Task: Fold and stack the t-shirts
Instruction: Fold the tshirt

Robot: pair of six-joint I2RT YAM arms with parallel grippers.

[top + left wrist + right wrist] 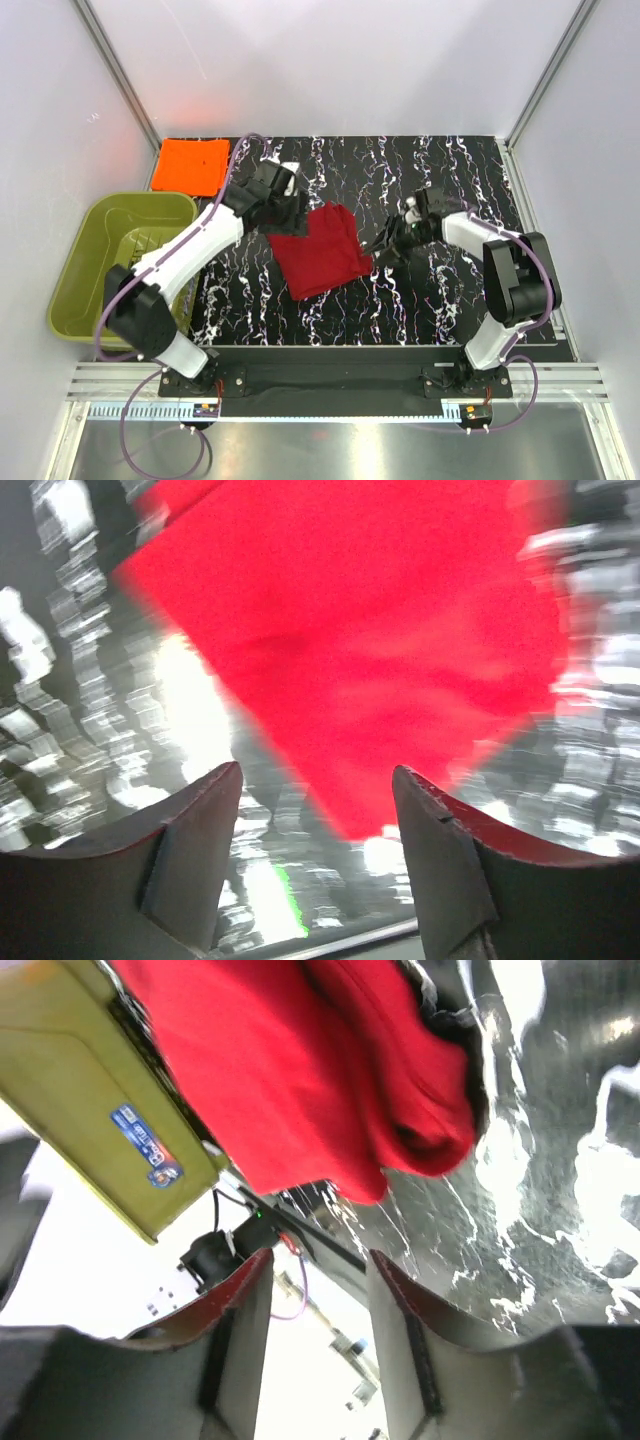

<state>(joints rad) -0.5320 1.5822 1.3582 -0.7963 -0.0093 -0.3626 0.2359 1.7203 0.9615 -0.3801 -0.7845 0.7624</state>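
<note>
Olive-green plastic, the tub [72, 270] sits beside the counter's [450, 170] left edge, and only its ribbed floor shows inside. Mid-counter I see the dark red t-shirt [322, 250], folded into a rough, skewed square with a thick rounded fold along its right side. My left tool [315, 780] hangs at the shirt's far left corner, fingers apart and gripping nothing, with the cloth just ahead of the tips. My right tool [320, 1260] sits just beside the shirt's right edge, fingers likewise apart and bare. The orange t-shirt [190, 165] lies folded flat at the far left corner.
</note>
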